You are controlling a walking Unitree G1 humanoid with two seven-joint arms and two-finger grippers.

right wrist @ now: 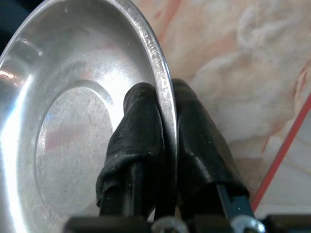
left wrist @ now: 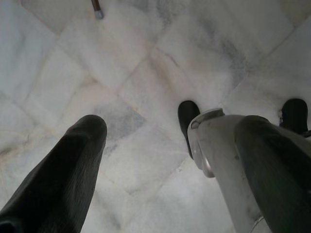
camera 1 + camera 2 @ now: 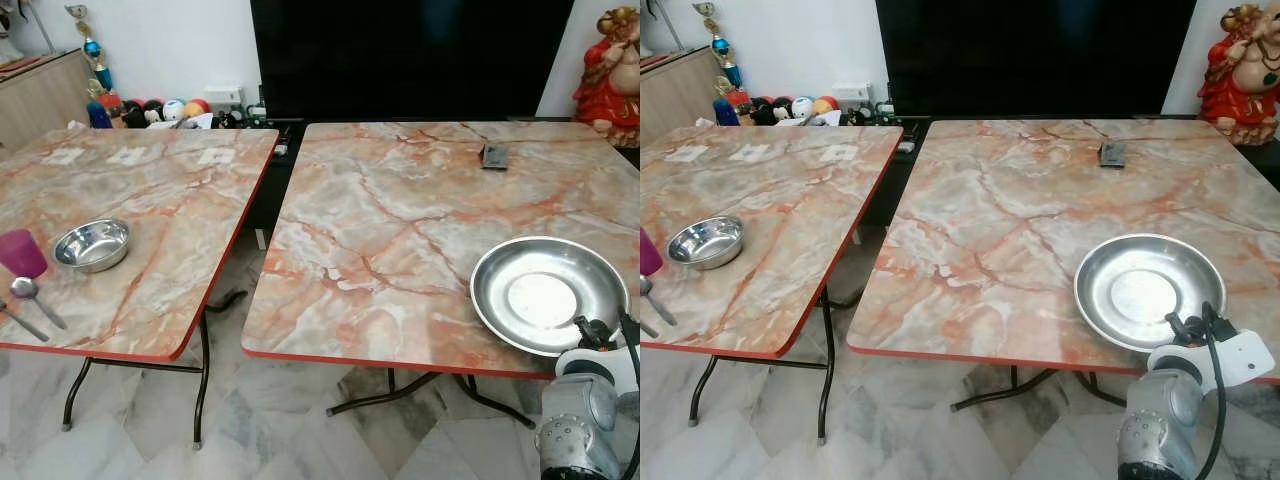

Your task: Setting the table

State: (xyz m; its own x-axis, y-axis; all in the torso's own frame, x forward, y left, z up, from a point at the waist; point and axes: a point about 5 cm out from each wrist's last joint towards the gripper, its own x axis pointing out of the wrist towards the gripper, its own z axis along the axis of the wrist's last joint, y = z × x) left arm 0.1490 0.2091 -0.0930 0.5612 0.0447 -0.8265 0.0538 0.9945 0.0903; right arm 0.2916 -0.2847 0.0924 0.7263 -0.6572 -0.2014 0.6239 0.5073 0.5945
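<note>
A wide steel plate lies on the right marble table near the middle of its front edge. My right gripper is shut on the steel plate, its two black fingers pinching the near rim, one inside and one outside. On the left table a small steel bowl sits beside a purple cup and a spoon. My left gripper hangs open over the marble floor, holding nothing.
A small dark object lies at the far side of the right table. A gap of floor separates the two tables. A red statue stands at the back right, and balls and clutter sit by the back wall.
</note>
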